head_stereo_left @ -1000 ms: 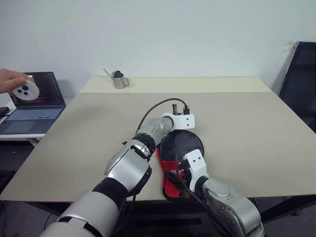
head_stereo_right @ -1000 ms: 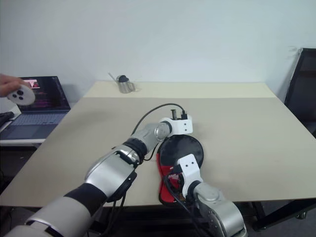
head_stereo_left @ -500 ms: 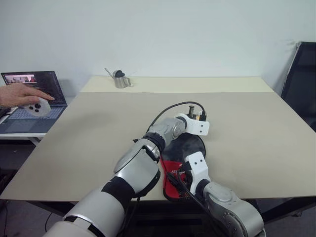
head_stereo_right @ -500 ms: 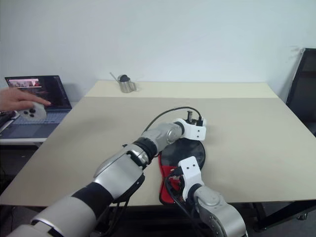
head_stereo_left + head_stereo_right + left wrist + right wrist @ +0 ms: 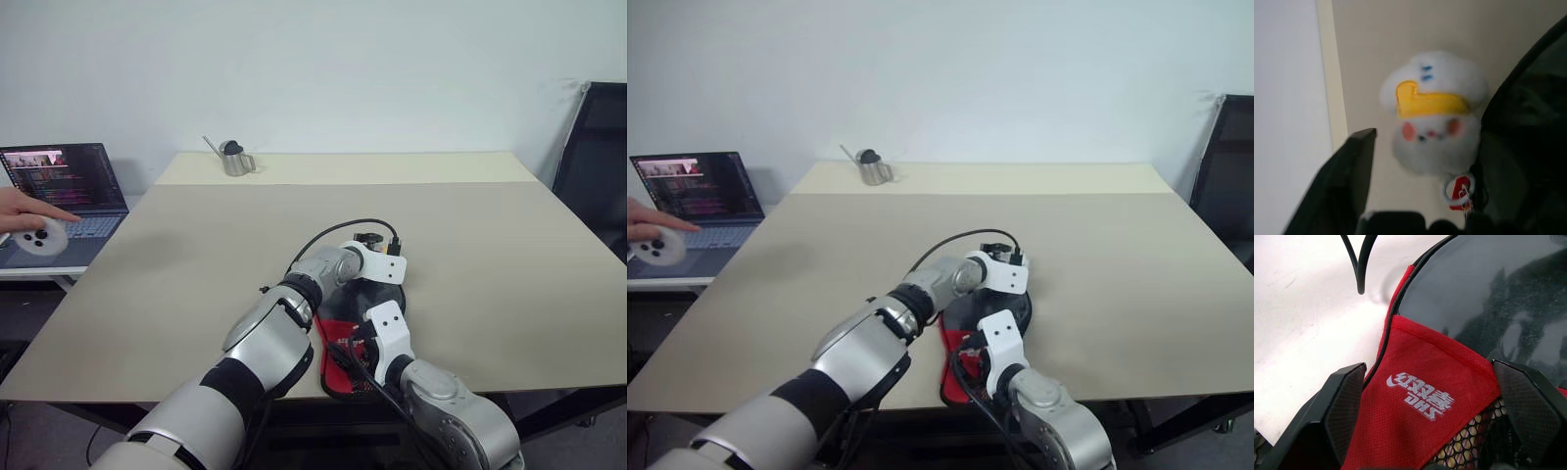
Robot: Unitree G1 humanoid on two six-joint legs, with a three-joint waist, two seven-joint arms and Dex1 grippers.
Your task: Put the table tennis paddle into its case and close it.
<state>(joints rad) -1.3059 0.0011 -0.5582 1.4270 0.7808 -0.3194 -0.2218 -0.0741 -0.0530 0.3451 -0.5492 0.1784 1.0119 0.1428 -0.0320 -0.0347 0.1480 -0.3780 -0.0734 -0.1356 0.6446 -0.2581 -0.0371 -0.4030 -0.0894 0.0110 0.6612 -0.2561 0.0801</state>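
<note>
The case (image 5: 1420, 396) lies flat near the front edge of the worktop (image 5: 196, 255), its red logo panel and mesh pocket toward the robot and its round black end farther out. Whether the table tennis paddle is inside cannot be told, since no handle is seen. The case is judged soft, light and limp: its fabric would fold or slide on the smooth worktop if pulled from one side, so it is best pinned at the red panel while the zip pull is drawn. A white plush charm (image 5: 1432, 112) with a yellow bill hangs from a small ring at the case's far rim; it looks to be fixed at the zip and would give an easy, if floppy, hold.

The right gripper (image 5: 1435, 396) is spread wide over the red panel, nothing held. The left gripper (image 5: 1415, 186) is beside the charm; both fingers are seen, and it is open.

A small metal can (image 5: 235, 159) stands at the far edge. To the left, a person's hand (image 5: 22, 208) holds a round white device over a laptop (image 5: 69, 186).
</note>
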